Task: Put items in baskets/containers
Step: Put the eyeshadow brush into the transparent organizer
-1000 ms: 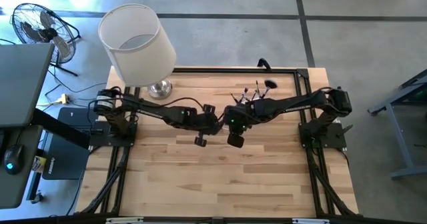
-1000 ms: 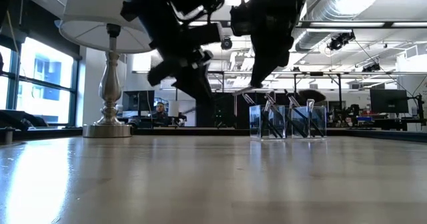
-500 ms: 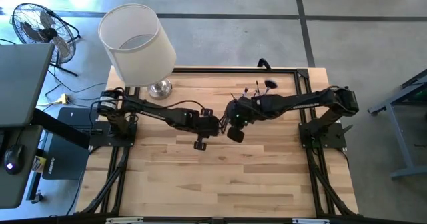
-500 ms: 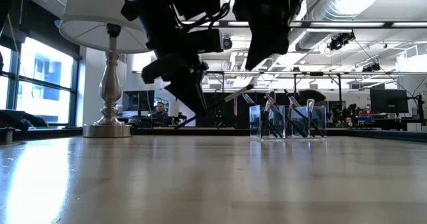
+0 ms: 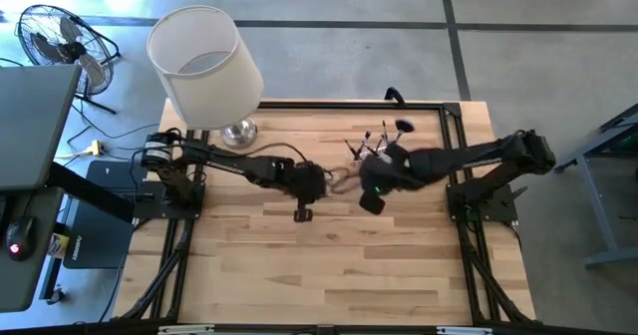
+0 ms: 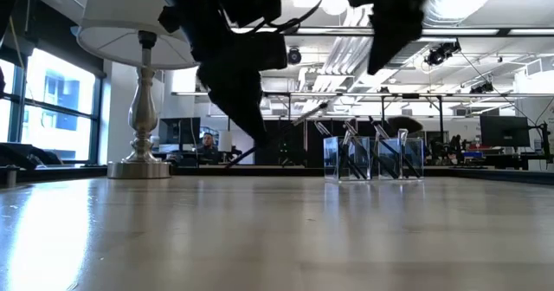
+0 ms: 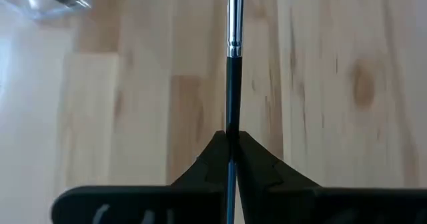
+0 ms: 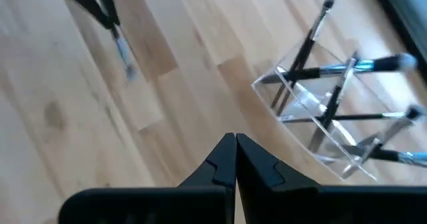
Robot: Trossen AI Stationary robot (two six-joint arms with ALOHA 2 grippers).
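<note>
A slim makeup brush (image 7: 232, 84) with a dark handle and a silver ferrule (image 7: 234, 24) is in my left gripper (image 7: 230, 141), which is shut on it over the middle of the table (image 5: 319, 182). In the low view the brush (image 6: 294, 125) slants up toward the clear holder (image 6: 374, 157). This holder (image 5: 377, 141) stands near the far edge with several brushes upright or leaning in it (image 8: 333, 124). My right gripper (image 8: 235, 141) is shut on nothing, raised just to the near side of the holder (image 5: 363, 177). My left gripper pinches the brush's dark handle (image 7: 231, 127) between its two fingers, below the silver ferrule. The fingers come slanting down from the table's left. The brush is tilted, its ferrule end rising past the fingertips (image 6: 322, 111) toward the holder and its other end (image 6: 235, 160) lower.
A tall lamp with a big white shade (image 5: 204, 66) and a silver base (image 5: 239, 133) stands at the far left corner (image 6: 143, 83). The wooden table top (image 5: 329, 265) stretches bare toward the near edge. A fan (image 5: 60, 41) stands on the floor beyond the table.
My right gripper has risen and drawn back toward the table's right edge, away from my left gripper and the brush. My left gripper has stayed in place and rolled its wrist, keeping the brush, which now slants up toward the holder.
</note>
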